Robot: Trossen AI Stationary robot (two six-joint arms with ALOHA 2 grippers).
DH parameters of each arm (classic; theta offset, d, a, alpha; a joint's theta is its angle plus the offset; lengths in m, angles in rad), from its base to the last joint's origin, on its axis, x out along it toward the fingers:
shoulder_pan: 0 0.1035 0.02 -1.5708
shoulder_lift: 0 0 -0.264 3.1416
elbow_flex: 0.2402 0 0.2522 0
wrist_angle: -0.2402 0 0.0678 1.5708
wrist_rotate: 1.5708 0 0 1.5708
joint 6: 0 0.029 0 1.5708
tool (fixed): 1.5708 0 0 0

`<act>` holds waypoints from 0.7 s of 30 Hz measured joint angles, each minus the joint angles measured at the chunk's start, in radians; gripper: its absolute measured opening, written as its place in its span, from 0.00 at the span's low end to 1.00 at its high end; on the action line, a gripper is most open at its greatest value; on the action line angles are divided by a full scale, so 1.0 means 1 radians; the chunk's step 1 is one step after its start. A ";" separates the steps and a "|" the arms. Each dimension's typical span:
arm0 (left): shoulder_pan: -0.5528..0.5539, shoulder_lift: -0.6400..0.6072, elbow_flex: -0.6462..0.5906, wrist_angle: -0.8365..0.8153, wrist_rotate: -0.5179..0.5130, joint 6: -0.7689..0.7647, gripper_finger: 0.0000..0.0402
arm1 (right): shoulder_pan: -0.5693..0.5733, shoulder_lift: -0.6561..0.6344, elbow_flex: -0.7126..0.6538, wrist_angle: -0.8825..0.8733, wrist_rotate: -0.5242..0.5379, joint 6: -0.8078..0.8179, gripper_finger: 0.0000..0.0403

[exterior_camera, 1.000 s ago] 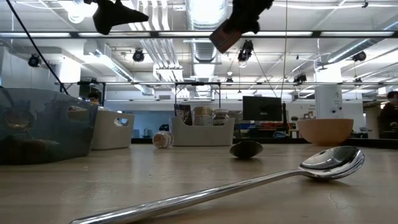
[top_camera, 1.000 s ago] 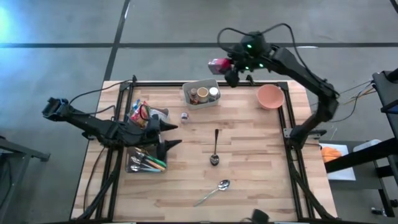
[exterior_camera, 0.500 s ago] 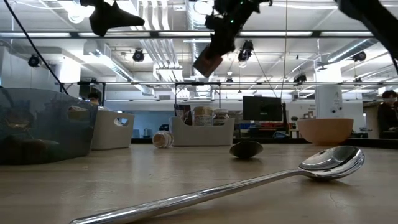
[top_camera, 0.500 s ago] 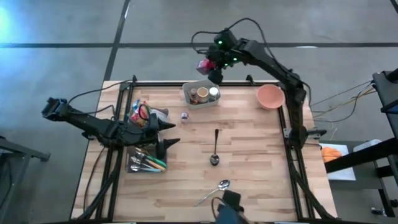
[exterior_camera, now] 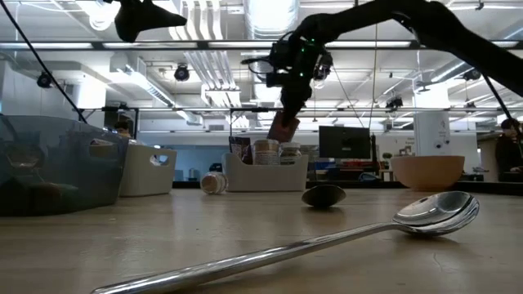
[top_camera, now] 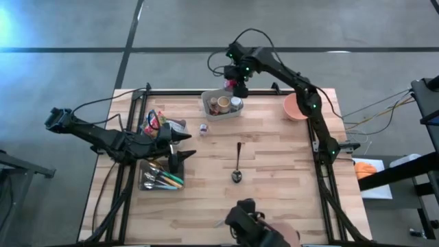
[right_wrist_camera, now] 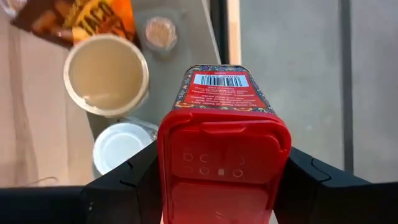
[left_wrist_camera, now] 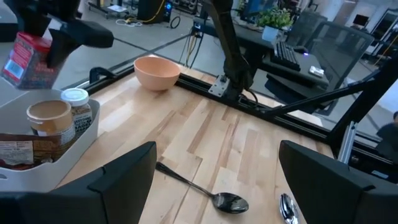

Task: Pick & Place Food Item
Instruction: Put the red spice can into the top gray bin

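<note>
My right gripper (top_camera: 238, 81) is shut on a red tin (right_wrist_camera: 224, 143) with a red flip lid. It hangs over the white bin (top_camera: 221, 105) at the table's far middle. In the low view the tin (exterior_camera: 283, 129) is just above the bin's jars. The bin holds a tan-lidded jar (right_wrist_camera: 106, 74), a white-lidded jar (right_wrist_camera: 121, 146) and a snack bag (right_wrist_camera: 74, 18). My left gripper (top_camera: 182, 149) stands open above the table's left part, with nothing between its fingers (left_wrist_camera: 124, 177). My right gripper pinches the tin's two side walls (right_wrist_camera: 163, 186) between its two fingers, at the lid end. The fingers slant steeply down from above. The tin hangs below them, slightly tilted, barcode end (right_wrist_camera: 219, 81) down, clear of the bin and its jars.
A pink bowl (top_camera: 298, 106) stands at the far right. A small jar (top_camera: 204, 128) lies near the bin, a spoon (top_camera: 236, 165) at mid-table. A dark shape (top_camera: 247, 225) shows at the near edge. At the left: a clear cutlery bin (top_camera: 159, 180) and snack packets (top_camera: 154, 125).
My right gripper has carried the red tin toward the table's left edge and down, from high beyond the far edge to just over the white bin. It has tipped steeply downward and rolled, so the tin now hangs bottom-down.
</note>
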State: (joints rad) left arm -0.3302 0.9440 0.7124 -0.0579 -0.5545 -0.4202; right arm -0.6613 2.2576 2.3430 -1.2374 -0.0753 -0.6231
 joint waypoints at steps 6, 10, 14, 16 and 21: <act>0.001 0.000 0.000 -0.014 0.000 -0.012 0.85 | 0.002 0.035 0.004 -0.021 0.004 -0.067 0.52; 0.001 0.000 0.000 -0.043 0.000 -0.044 0.85 | 0.006 0.056 0.003 -0.026 0.012 -0.097 0.52; 0.001 0.000 0.000 -0.062 0.000 -0.061 0.85 | 0.011 0.067 0.003 -0.024 0.025 -0.133 0.52; 0.001 0.000 0.000 -0.061 0.000 -0.061 0.85 | 0.014 0.075 0.003 -0.024 0.027 -0.144 0.52; 0.001 0.000 0.000 -0.059 0.000 -0.061 0.85 | 0.016 0.083 0.003 -0.024 0.026 -0.155 0.52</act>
State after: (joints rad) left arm -0.3294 0.9443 0.7124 -0.1173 -0.5545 -0.4812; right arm -0.6453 2.3410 2.3463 -1.2610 -0.0498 -0.7784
